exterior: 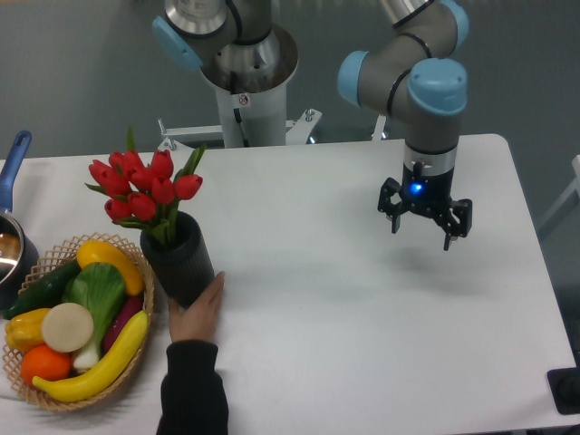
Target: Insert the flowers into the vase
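The flowers (145, 190), red tulips with green leaves, stand with their stems inside the vase (179, 263), a dark grey ribbed cylinder at the left of the table, right beside the basket. A person's hand (198, 311) holds the vase from the front. My gripper (423, 227) hangs above the table far to the right of the vase, open, with nothing between its fingers.
A wicker basket (145, 299) of vegetables and fruit sits at the left front. A blue-handled metal pot (11, 245) is at the left edge. The arm's base column (245, 82) rises behind the table. The person's dark sleeve (192, 394) reaches in from the front edge.
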`<act>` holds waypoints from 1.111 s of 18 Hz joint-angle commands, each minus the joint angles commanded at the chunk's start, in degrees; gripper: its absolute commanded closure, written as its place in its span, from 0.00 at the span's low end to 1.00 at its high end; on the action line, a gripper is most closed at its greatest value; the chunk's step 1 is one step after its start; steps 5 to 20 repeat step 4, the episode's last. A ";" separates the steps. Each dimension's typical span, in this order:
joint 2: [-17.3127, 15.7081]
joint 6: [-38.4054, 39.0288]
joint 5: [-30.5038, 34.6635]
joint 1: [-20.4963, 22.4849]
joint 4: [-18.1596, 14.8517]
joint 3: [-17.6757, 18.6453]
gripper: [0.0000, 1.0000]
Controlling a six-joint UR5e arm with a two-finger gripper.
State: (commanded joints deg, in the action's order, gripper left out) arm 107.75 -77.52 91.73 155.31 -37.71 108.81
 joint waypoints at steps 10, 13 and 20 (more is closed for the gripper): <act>0.27 0.35 2.84 -1.33 0.18 0.18 0.00; 0.27 0.35 2.84 -1.33 0.18 0.18 0.00; 0.27 0.35 2.84 -1.33 0.18 0.18 0.00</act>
